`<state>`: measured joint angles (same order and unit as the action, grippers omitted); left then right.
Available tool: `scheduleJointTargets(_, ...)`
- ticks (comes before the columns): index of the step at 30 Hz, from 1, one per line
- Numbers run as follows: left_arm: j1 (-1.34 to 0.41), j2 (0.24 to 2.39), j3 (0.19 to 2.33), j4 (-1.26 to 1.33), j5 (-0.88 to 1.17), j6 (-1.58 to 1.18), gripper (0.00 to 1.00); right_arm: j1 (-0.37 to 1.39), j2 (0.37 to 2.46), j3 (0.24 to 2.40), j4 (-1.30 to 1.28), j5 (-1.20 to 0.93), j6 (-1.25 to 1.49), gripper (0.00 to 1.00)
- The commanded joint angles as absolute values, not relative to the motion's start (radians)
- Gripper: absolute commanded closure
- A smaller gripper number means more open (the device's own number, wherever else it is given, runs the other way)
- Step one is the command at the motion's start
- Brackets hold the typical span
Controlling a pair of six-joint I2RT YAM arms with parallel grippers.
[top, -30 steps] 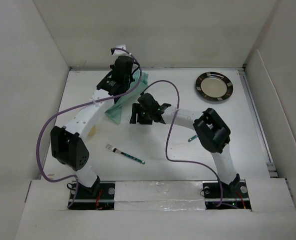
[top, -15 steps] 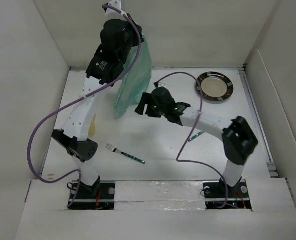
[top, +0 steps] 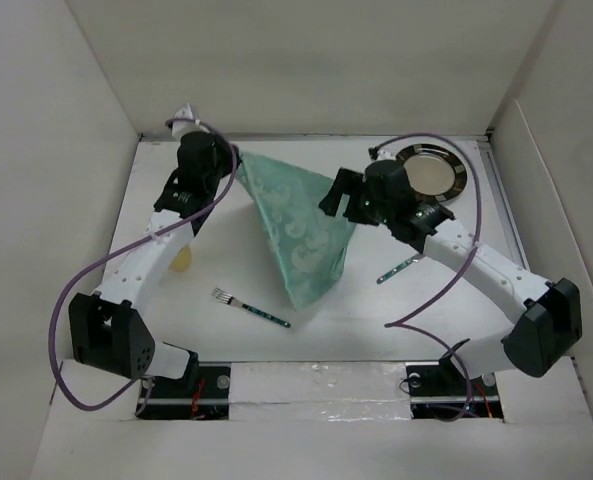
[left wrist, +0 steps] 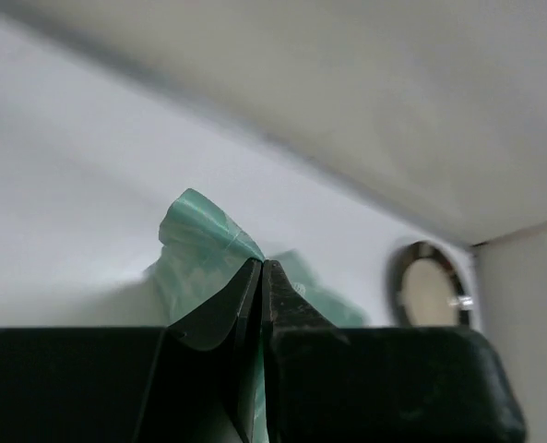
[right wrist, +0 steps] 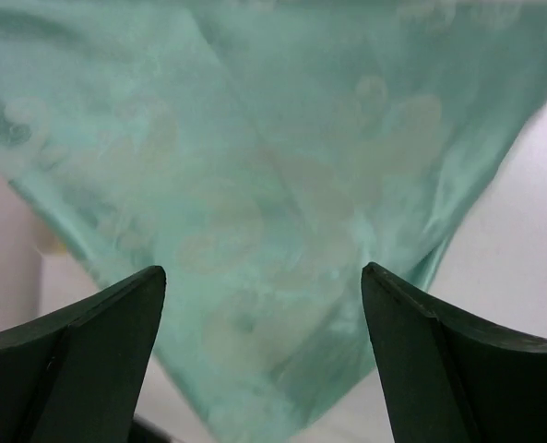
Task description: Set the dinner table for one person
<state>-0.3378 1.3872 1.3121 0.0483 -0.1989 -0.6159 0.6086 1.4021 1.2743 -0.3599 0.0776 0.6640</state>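
Note:
A mint-green patterned placemat (top: 301, 225) hangs spread in a wide triangle over the white dinner table (top: 376, 320). My left gripper (top: 232, 166) is shut on its back left corner; in the left wrist view (left wrist: 262, 264) the cloth (left wrist: 199, 240) bunches at the closed tips. My right gripper (top: 338, 196) is open at the cloth's right corner. In the right wrist view (right wrist: 264, 273) the cloth (right wrist: 255, 138) fills the space beyond the wide-apart fingers (right wrist: 116, 314). A round silver plate (top: 429, 171) lies at the back right. A fork (top: 251, 308) lies at the front left.
A second utensil with a teal handle (top: 398, 267) lies under my right forearm. A small yellow object (top: 181, 260) sits beside my left arm. White walls close in the table on the left, back and right. The plate also shows in the left wrist view (left wrist: 430, 291).
My left gripper came down from high at the back wall, and the cloth went from a narrow hanging fold to a wide spread. My right gripper moved right and back, toward the plate.

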Motion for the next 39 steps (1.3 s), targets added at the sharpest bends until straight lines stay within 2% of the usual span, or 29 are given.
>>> scheduleJointTargets(1,-0.244,1.301,1.123,0.183,-0.126,-0.732,1.00,0.649,1.434,1.148,-0.457,0.051,0.705,0.08)
scheduleJointTargets(3,-0.244,1.286,1.055,0.177,-0.144,-0.712,1.00,0.660,1.480,1.075,-0.420,0.054,0.748,0.08)
scheduleJointTargets(9,-0.244,1.281,1.034,0.179,-0.170,-0.652,1.00,0.690,1.687,1.089,-0.425,0.048,0.798,0.09)
scheduleJointTargets(12,-0.244,1.295,1.035,0.175,-0.167,-0.635,1.00,0.690,1.790,1.138,-0.423,0.014,0.804,0.14)
scheduleJointTargets(13,-0.244,1.301,1.035,0.172,-0.164,-0.631,1.00,0.680,1.816,1.163,-0.402,-0.026,0.808,0.19)
scheduleJointTargets(14,-0.244,1.301,1.035,0.170,-0.164,-0.629,1.00,0.670,1.839,1.175,-0.393,-0.041,0.814,0.38)
scheduleJointTargets(16,-0.244,1.299,1.032,0.166,-0.169,-0.615,1.00,0.637,1.893,1.201,-0.373,-0.026,0.822,0.63)
scheduleJointTargets(17,-0.244,1.296,1.028,0.164,-0.172,-0.612,1.00,0.617,1.907,1.235,-0.371,-0.023,0.828,0.88)
scheduleJointTargets(19,-0.244,1.295,1.022,0.155,-0.176,-0.594,1.00,0.544,1.933,1.290,-0.386,0.035,0.818,1.00)
scheduleJointTargets(23,-0.244,1.301,1.000,0.117,-0.134,-0.575,1.00,0.424,1.980,1.571,-0.463,0.158,0.727,1.00)
scheduleJointTargets(25,-0.268,1.301,0.982,0.092,-0.127,-0.575,0.97,0.399,1.985,1.635,-0.471,0.225,0.692,1.00)
scheduleJointTargets(27,-0.279,1.299,0.959,0.062,-0.132,-0.577,0.82,0.379,1.988,1.684,-0.468,0.262,0.638,0.72)
scheduleJointTargets(28,-0.279,1.295,0.944,0.042,-0.130,-0.578,0.58,0.379,1.991,1.707,-0.504,0.273,0.603,0.45)
scheduleJointTargets(29,-0.279,1.295,0.943,0.041,-0.130,-0.578,0.58,0.379,1.991,1.707,-0.505,0.273,0.603,0.38)
scheduleJointTargets(30,-0.279,1.284,0.939,0.013,-0.130,-0.577,0.48,0.368,1.970,1.701,-0.527,0.294,0.600,0.30)
scheduleJointTargets(34,-0.288,1.249,0.953,-0.057,-0.187,-0.561,0.33,0.359,1.861,1.574,-0.509,0.314,0.614,0.27)
scheduleJointTargets(36,-0.288,1.241,0.976,-0.110,-0.244,-0.551,0.31,0.359,1.759,1.507,-0.502,0.307,0.624,0.27)
scheduleJointTargets(37,-0.288,1.244,0.983,-0.127,-0.258,-0.551,0.34,0.359,1.725,1.430,-0.497,0.293,0.635,0.29)
scheduleJointTargets(39,-0.288,1.261,1.005,-0.193,-0.262,-0.569,0.36,0.359,1.659,1.330,-0.474,0.264,0.660,0.60)
